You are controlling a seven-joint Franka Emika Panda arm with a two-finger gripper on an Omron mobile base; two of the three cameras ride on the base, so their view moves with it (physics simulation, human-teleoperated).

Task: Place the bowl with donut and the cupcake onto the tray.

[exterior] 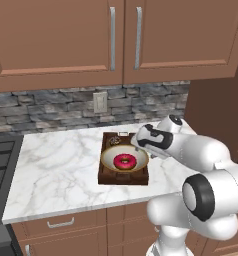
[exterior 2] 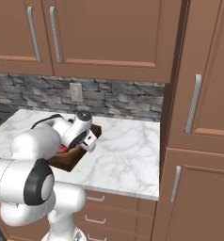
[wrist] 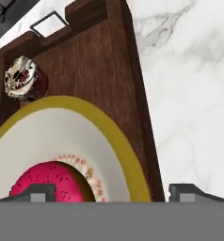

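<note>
pink donut (wrist: pixel 48 181), cream bowl (wrist: pixel 52 136), brown tray (wrist: pixel 100 61)

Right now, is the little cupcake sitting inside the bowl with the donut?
No, the cupcake stands on the tray floor beyond the bowl rim, while the donut alone lies in the bowl.

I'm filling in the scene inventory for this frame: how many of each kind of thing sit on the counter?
Tray: 1
Bowl: 1
Donut: 1
Cupcake: 1
Total: 4, with the bowl and cupcake on the tray and the donut in the bowl.
</note>
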